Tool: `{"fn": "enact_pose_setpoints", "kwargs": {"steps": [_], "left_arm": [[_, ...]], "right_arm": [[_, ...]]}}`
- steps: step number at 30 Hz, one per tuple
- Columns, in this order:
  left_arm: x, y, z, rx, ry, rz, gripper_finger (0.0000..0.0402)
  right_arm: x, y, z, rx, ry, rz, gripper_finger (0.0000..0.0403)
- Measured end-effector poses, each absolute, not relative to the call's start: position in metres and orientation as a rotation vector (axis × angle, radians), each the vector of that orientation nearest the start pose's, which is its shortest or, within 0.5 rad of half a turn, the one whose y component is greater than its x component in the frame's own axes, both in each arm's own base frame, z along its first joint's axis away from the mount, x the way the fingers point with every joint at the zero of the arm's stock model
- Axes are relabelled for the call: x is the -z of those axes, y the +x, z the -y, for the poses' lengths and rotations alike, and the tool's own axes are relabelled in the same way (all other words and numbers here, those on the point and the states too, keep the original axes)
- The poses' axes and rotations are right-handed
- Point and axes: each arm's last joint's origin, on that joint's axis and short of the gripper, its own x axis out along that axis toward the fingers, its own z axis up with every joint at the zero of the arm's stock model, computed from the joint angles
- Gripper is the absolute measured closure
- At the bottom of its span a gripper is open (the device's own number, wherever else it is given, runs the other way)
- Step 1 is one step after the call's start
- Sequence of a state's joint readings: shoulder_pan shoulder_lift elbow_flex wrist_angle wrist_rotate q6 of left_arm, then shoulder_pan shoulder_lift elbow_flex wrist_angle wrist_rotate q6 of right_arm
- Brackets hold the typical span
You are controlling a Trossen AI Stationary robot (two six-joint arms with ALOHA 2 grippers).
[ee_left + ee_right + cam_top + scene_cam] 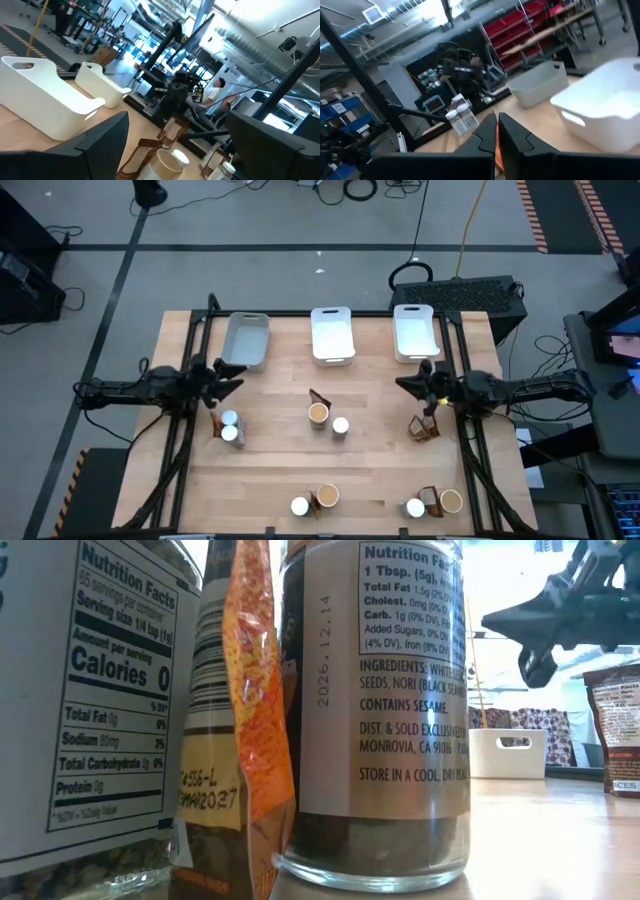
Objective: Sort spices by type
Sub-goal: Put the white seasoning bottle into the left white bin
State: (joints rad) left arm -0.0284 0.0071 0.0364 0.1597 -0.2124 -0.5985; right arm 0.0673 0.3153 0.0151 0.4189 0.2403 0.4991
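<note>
At table's far edge: 3 trays (332, 335) bare | left fingers (232, 372) spread | right fingers (408, 386) pressed together

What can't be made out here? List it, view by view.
- Low view: the jar and pouch stand against the lens and hide most of the table.
- High view: labels of the tubs are too small to read.
- Right wrist view: the right tool hides the table just ahead.
</note>
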Motion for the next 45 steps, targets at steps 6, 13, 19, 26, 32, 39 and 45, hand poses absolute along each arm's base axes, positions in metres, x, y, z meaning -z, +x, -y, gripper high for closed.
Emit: {"fn": "enact_pose_setpoints", "kwargs": {"steps": [6, 13, 19, 26, 32, 39, 45], "left_arm": [[-0.198, 0.092, -0.004, -0.087, -0.711, 0.314, 0.0064], [-0.2, 0.091, -0.004, -0.069, -0.781, 0.338, 0.0064], [-0.199, 0.092, -0.003, -0.071, -0.78, 0.324, 0.0064], [-0.196, 0.093, -0.001, 0.011, -0.789, 0.255, 0.0064], [-0.211, 0.089, 0.002, 0.103, -0.797, 0.177, 0.0066], [-0.271, 0.075, 0.001, -0.027, -0.604, -0.078, 0.0085], [-0.319, 0.081, 0.0, -0.178, -0.574, -0.362, 0.0089]], "right_arm": [[-0.205, 0.119, -0.001, 0.134, 0.416, 0.191, 0.0403], [-0.251, 0.141, -0.002, 0.197, 0.305, 0.081, 0.0403], [-0.288, 0.182, -0.004, 0.222, 0.217, 0.026, 0.0403], [-0.314, 0.235, -0.009, 0.213, 0.189, -0.018, 0.0403], [-0.33, 0.275, -0.018, 0.191, 0.15, -0.039, 0.0403], [-0.347, 0.308, -0.023, 0.183, 0.002, -0.14, 0.0403], [-0.359, 0.319, -0.023, 0.184, -0.021, -0.159, 0.0403]]}}
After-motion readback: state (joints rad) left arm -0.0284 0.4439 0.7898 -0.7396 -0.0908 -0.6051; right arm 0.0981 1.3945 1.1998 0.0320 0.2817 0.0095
